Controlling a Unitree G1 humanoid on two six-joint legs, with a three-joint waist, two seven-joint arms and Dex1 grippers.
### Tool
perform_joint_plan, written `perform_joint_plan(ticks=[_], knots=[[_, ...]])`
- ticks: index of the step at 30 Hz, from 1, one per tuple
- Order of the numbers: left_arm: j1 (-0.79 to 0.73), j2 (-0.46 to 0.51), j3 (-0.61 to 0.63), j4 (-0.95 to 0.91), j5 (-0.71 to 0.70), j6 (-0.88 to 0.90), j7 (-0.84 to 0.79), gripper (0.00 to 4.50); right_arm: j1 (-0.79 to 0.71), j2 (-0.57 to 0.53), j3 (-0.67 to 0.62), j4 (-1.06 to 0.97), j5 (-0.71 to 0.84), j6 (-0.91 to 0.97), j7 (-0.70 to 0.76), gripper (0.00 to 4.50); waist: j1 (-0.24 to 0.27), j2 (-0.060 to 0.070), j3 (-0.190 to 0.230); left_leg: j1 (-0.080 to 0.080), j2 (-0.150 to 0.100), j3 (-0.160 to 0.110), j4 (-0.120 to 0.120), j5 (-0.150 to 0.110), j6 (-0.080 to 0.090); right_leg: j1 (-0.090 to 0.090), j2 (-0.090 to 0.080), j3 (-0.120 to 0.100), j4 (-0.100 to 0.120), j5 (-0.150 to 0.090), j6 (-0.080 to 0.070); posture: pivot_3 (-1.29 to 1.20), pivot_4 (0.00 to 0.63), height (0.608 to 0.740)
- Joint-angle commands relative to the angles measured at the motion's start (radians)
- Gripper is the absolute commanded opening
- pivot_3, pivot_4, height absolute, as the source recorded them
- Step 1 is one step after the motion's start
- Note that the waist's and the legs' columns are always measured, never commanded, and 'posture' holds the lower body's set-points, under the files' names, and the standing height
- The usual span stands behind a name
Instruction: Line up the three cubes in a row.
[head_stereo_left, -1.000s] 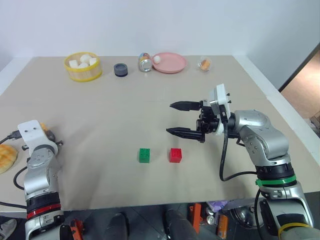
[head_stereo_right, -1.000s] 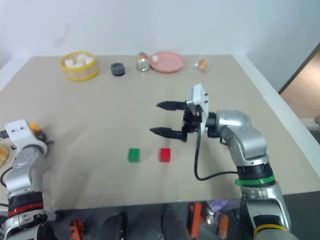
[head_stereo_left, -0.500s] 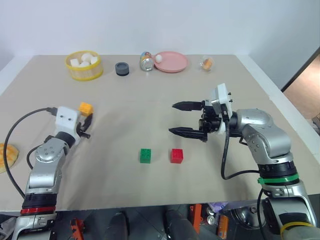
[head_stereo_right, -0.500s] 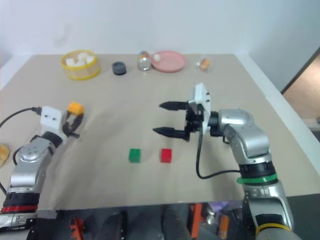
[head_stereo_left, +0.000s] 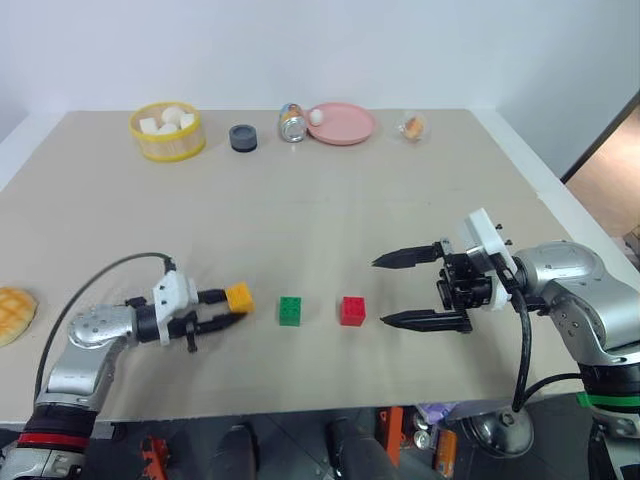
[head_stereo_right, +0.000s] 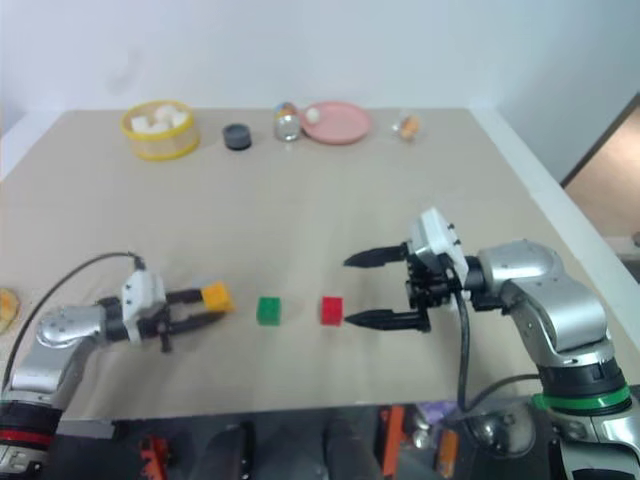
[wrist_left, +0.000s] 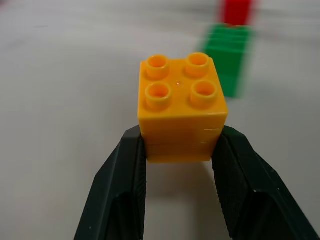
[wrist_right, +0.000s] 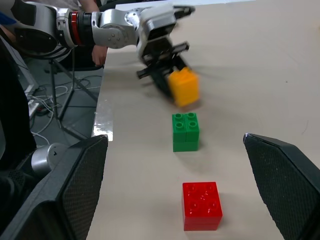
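Beige tabletop (head_stereo_left: 320, 190) against white wall. Left gripper (head_stereo_left: 222, 310) level, clamped on orange-yellow cube (head_stereo_left: 239, 297), studs up in left wrist view. Green cube (head_stereo_left: 290, 310) on table just beyond held cube, apart from it; red cube (head_stereo_left: 352, 310) next along same line. Right gripper (head_stereo_left: 395, 291) spread wide, holding nothing, fingertips well above table, higher than red cube, pointing back toward left gripper.

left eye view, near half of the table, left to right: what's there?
bun → left gripper → orange-yellow cube → green cube → red cube → right gripper
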Motion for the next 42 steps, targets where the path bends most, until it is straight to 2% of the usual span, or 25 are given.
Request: perform_joint_plan(ticks=[1,11,24,35,42], knots=[[-0.063,0.005,-0.033,0.064,0.01,-0.046,-0.084,1.29,0.004,0.002,-0.042,-0.054,0.027,-0.001,-0.031,4.5,0.001,0.0,0.0,0.0,0.0,0.0,0.0,0.0,0.0,0.0,0.0,0.0,0.0,0.0,0.0,0.0,0.15,0.74],[-0.223,-0.014,-0.038,0.279,0.03,-0.119,-0.15,1.29,0.061,-0.032,-0.084,-0.1,0.051,0.013,-0.065,4.5,0.002,0.0,0.0,-0.003,0.0,0.0,0.0,0.0,0.001,0.0,0.0,-0.001,0.0,-0.002,0.002,0.0,0.15,0.74],[-0.135,0.06,0.009,0.291,-0.004,-0.125,-0.225,1.29,0.055,-0.036,-0.074,-0.09,0.053,0.01,-0.071,4.5,0.001,0.0,0.0,-0.002,0.002,0.0,0.0,0.0,0.002,0.0,0.001,-0.001,0.001,-0.002,0.0,0.0,0.15,0.74],[-0.143,0.037,-0.01,0.315,0.004,-0.155,-0.235,1.29,0.06,-0.048,-0.071,-0.079,0.052,0.008,-0.041,4.5,0.001,0.001,0.0,-0.001,0.002,0.0,0.0,0.0,0.002,0.0,0.001,-0.001,0.002,-0.002,0.0,0.0,0.15,0.74],[-0.185,0.044,-0.034,0.394,0.031,-0.195,-0.293,1.29,0.074,-0.044,-0.07,-0.087,0.053,0.012,-0.05,4.5,0.001,0.001,-0.001,-0.001,0.002,0.0,0.0,0.0,0.002,0.0,0.001,-0.001,0.002,-0.002,0.0,0.0,0.15,0.74]])
